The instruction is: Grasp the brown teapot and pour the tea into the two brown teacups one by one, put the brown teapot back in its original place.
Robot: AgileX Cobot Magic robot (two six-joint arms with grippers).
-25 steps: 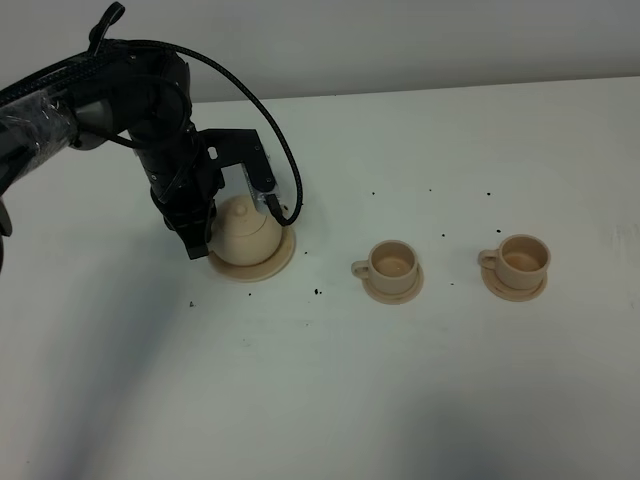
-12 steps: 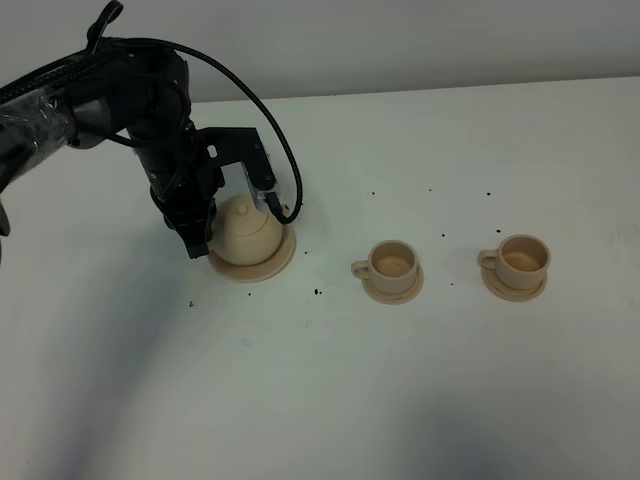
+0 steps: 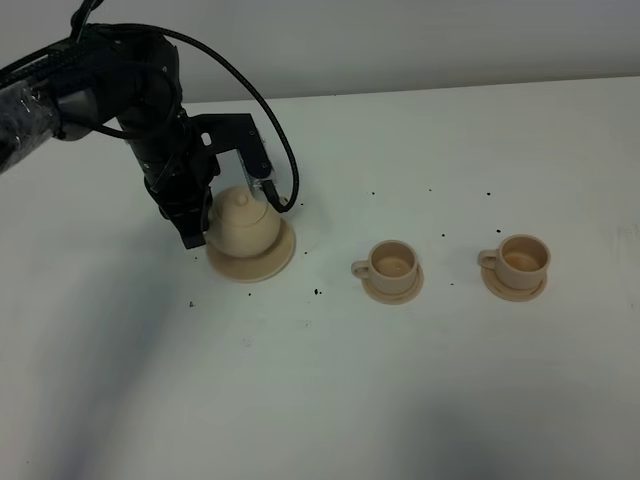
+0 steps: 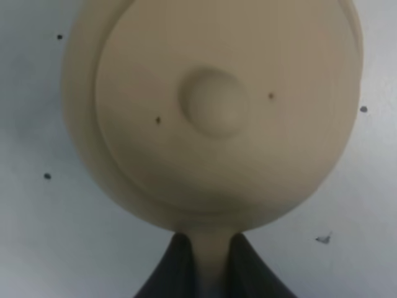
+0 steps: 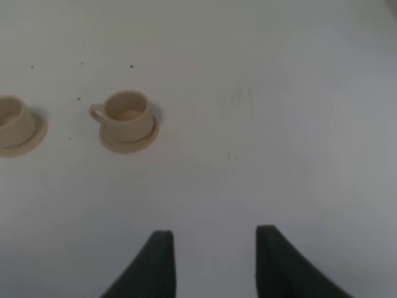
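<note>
**Gripping the teapot handle at the left of the worktop**

You have the left fingers [image 4: 167, 276] pinched narrow on the loop handle of the brown teapot [image 3: 243, 222]. In the left wrist view one dark finger sits on each side of it.

The teapot stands upright with its lid knob on top, over the wide saucer [image 3: 278, 260]. It is in the left half of the worktop [image 3: 400, 400], about midway between the far and near edges. You cannot tell from these views whether its base touches the saucer.

Toward the right edge, well apart from the teapot, the two teacups stand in a row. The first cup [image 3: 392, 260] and the second cup [image 3: 523, 256] each sit on a small saucer [image 3: 400, 295], handles turned toward the left edge.

Your right fingers [image 5: 158, 261] are partly open above bare worktop.

Dark specks [image 3: 318, 292] dot the surface.
</note>
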